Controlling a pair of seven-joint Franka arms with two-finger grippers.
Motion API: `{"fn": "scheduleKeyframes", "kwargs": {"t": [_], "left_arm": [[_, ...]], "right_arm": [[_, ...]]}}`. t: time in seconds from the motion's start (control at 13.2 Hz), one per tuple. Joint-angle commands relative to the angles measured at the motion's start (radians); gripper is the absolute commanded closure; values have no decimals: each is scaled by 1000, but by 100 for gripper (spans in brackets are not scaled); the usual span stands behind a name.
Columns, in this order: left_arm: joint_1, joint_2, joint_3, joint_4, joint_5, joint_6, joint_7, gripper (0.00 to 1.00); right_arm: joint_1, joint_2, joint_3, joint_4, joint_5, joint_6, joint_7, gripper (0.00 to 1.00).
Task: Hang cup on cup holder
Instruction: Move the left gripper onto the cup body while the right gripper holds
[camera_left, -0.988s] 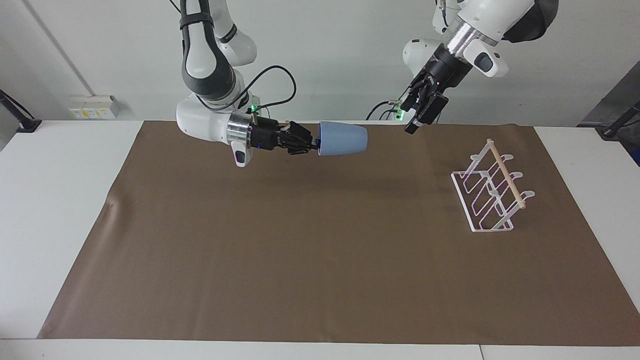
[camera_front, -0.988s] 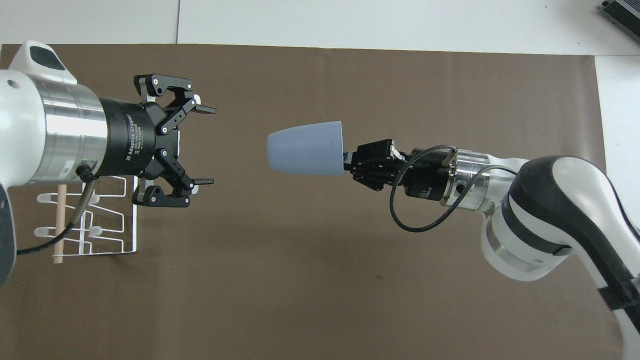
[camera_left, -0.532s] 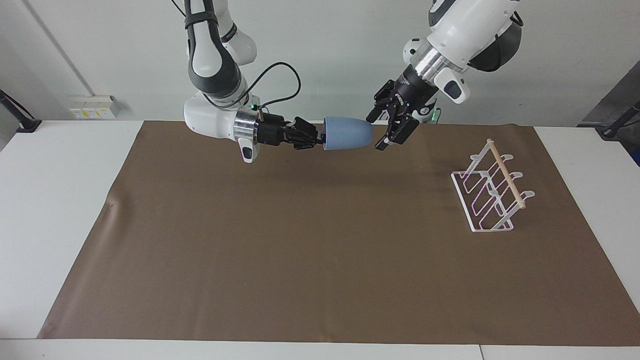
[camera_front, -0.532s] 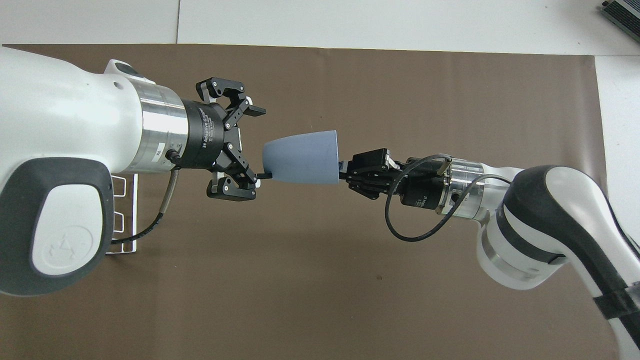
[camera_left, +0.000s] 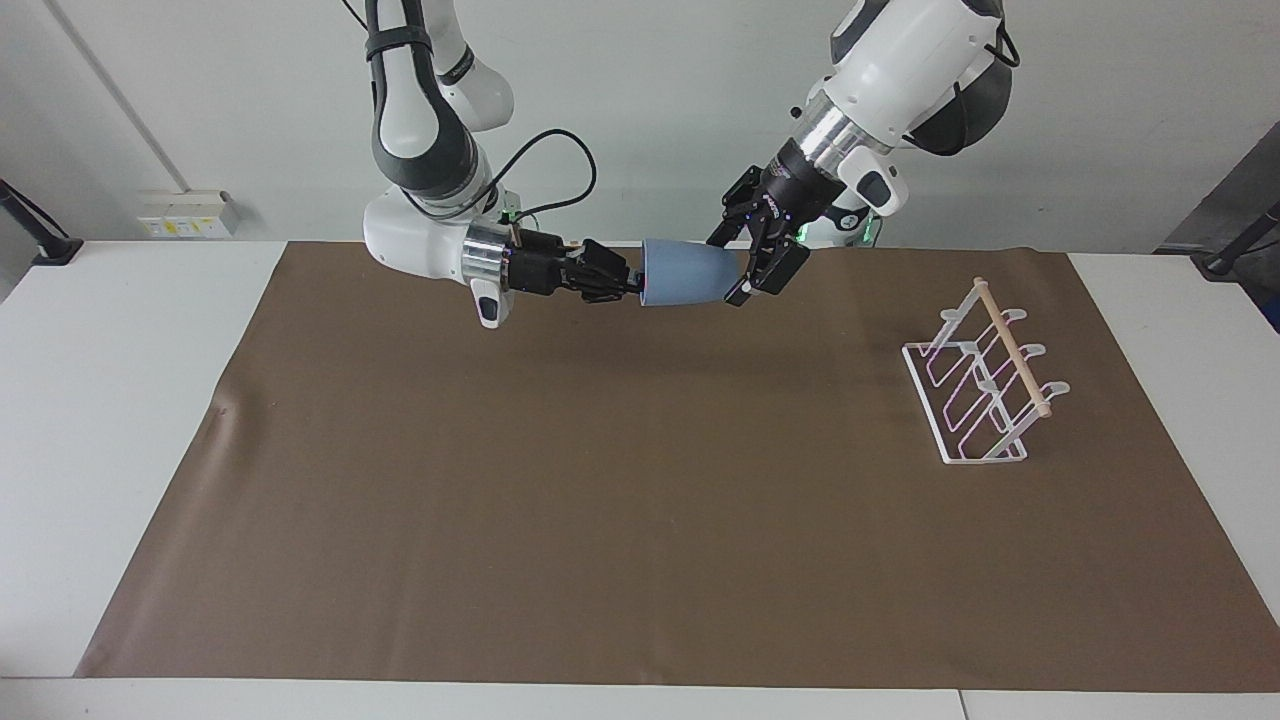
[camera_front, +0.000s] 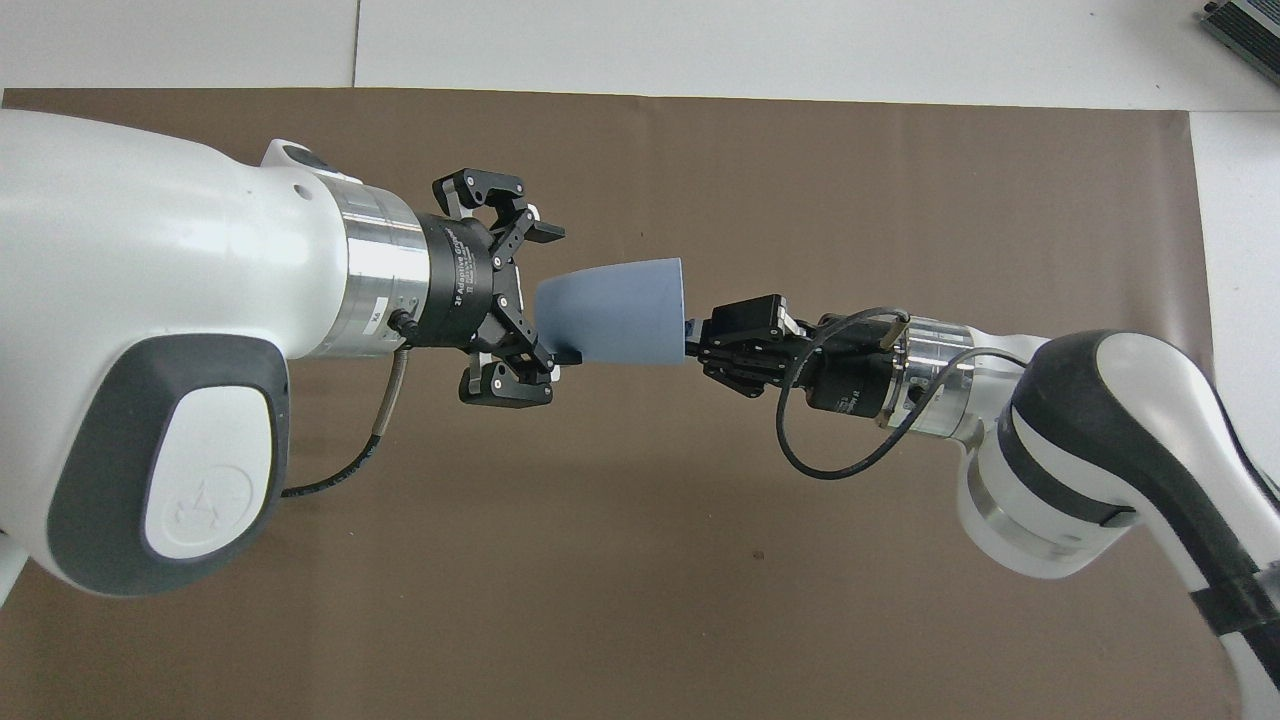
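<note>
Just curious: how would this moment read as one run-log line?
right gripper: shut on cup rim, midair | left gripper: open around cup base | holder: empty

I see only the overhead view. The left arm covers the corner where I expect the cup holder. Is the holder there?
Observer: Yes. The cup holder stands upright on the mat, toward the left arm's end of the table.
Operator: Is any cup hanging on it?
Observer: No, all its prongs are bare.
Operator: How high is the cup? From above I cannot judge.
Observer: The cup is in the air, well clear of the mat. It lies level between the right hand, which grips its rim, and the open left hand at its base.
</note>
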Motion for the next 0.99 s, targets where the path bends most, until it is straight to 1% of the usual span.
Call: {"fn": "scheduleKeyframes", "kwargs": {"t": [0.0,0.23,0.3,0.53,0.68,0.84,0.91], "left_arm": [[-23,-1,12,-38,-7,52,-27,0],[-24,-2,10,-45,-6,69,-43,0],[-24,-1,10,-42,-6,77,-66,14],[-24,-1,10,-42,3,77,-69,72],[-24,-2,10,-42,3,77,-72,90],[-24,-1,12,-39,11,75,-72,99],[-23,-2,10,-39,25,74,-66,100]], "right_arm": [[1,-31,8,-26,36,-6,-27,100],[1,-31,8,-26,36,-6,-27,100],[1,-31,8,-26,36,-6,-27,100],[1,-31,8,-26,36,-6,-27,100],[1,-31,8,-26,36,-8,-27,100],[-1,-31,8,-26,34,-1,-21,100],[-1,-31,8,-26,34,6,-16,96]]}}
